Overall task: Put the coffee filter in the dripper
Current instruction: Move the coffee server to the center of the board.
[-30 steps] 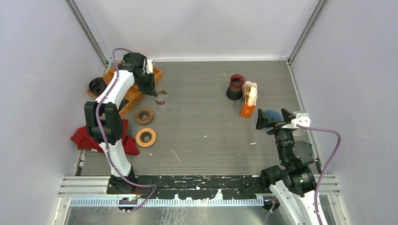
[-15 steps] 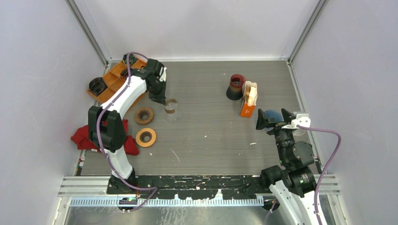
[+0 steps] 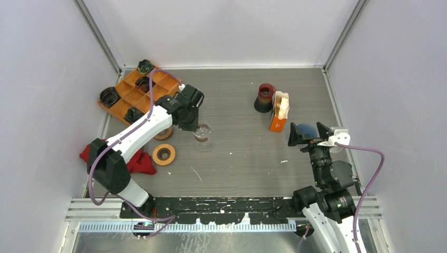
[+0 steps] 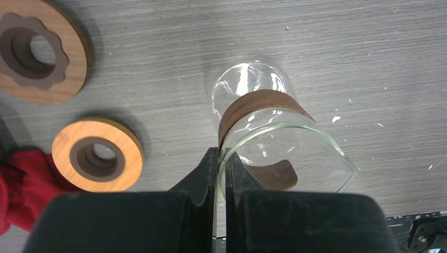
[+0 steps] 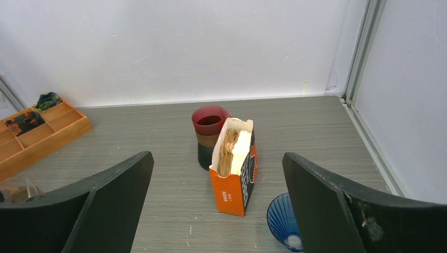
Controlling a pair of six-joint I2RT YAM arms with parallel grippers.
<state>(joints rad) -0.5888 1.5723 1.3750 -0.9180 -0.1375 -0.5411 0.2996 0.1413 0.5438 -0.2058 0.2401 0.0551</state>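
Note:
A blue ribbed dripper (image 3: 305, 129) (image 5: 283, 222) lies on its side on the table at the right. Brown coffee filters (image 5: 230, 145) stand in an open orange box (image 3: 278, 120) (image 5: 232, 182) just left of it. My right gripper (image 3: 315, 135) (image 5: 217, 158) hovers wide open on the near side of the box and dripper, holding nothing. My left gripper (image 3: 194, 125) (image 4: 221, 158) is shut on the rim of a glass carafe (image 3: 203, 136) (image 4: 263, 108) with a brown collar, left of the table's centre.
A dark red and black cup (image 3: 264, 97) (image 5: 210, 137) stands behind the box. An orange compartment tray (image 3: 120, 103) holds dark pieces at the back left. Two wooden rings (image 3: 164, 154) (image 3: 162, 132) and a red cloth (image 3: 92, 155) lie at the left.
My left arm has carried the glass carafe away from the orange tray, rightward and nearer toward the table's middle. The right arm has not moved.

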